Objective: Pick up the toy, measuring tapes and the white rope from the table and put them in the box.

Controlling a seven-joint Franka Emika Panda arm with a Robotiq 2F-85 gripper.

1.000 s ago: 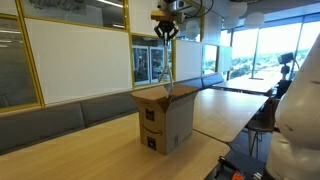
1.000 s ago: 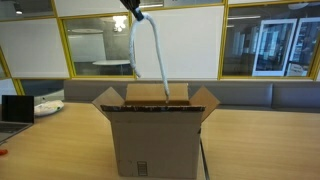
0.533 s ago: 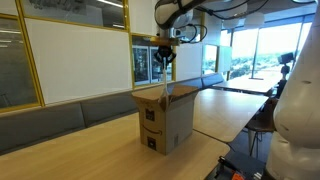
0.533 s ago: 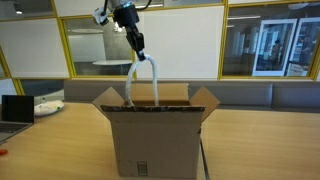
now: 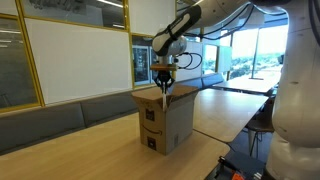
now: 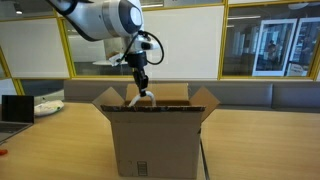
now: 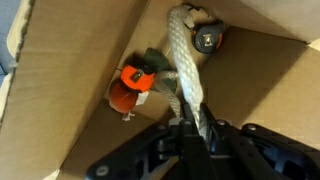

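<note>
The brown cardboard box [image 5: 163,120] [image 6: 155,140] stands upright on the wooden table with its top flaps open. My gripper [image 5: 163,82] [image 6: 143,88] [image 7: 190,128] hangs just over the opening, shut on the white rope [image 7: 185,70]. The rope [image 6: 141,99] runs down from the fingers into the box, and only a short piece shows above the rim. In the wrist view, orange-red measuring tapes [image 7: 130,85] lie on the box floor beside a dull grey-green toy [image 7: 156,62]. A dark round piece [image 7: 207,39] lies by the rope's far end.
A laptop [image 6: 14,108] and some white items [image 6: 47,105] sit on the table far to the side of the box. A cushioned bench [image 5: 60,112] and glass walls run behind the table. A white robot body [image 5: 297,110] stands at the frame edge.
The gripper has come down from high above the box to just over its opening. The hanging rope has gone down into the box with it.
</note>
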